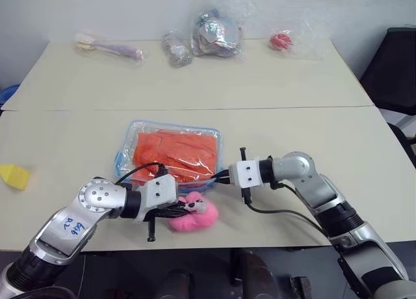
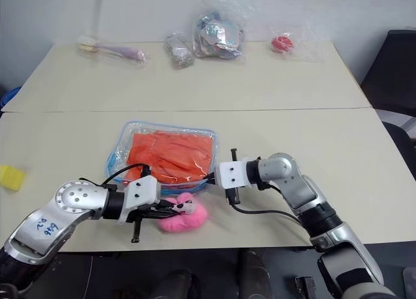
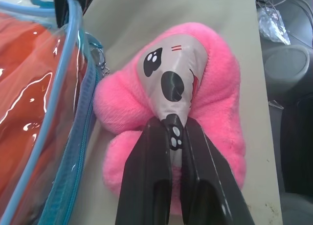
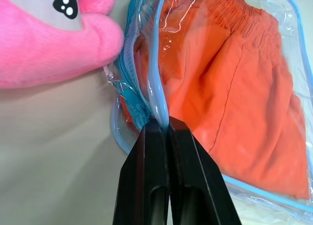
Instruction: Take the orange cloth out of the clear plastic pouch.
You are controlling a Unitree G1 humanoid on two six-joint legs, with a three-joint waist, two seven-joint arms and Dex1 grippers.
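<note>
Nearest me, left end effector [image 3: 171, 137] pinches the pink plush toy [image 1: 194, 214]; right end effector [image 4: 164, 124] is clamped on the clear plastic pouch [image 1: 170, 153] edge. Orange cloth [image 1: 174, 155] sits inside, desk [image 1: 292, 136] centre, toy's twelve o'clock.

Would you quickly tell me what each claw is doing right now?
Left claw: shut on the pink plush toy.
Right claw: shut on the clear plastic pouch.

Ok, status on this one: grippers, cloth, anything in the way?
Right gripper shut on clear plastic pouch edge. Left gripper shut on pink plush toy. Orange cloth inside pouch. Toy touches pouch's near edge.
</note>
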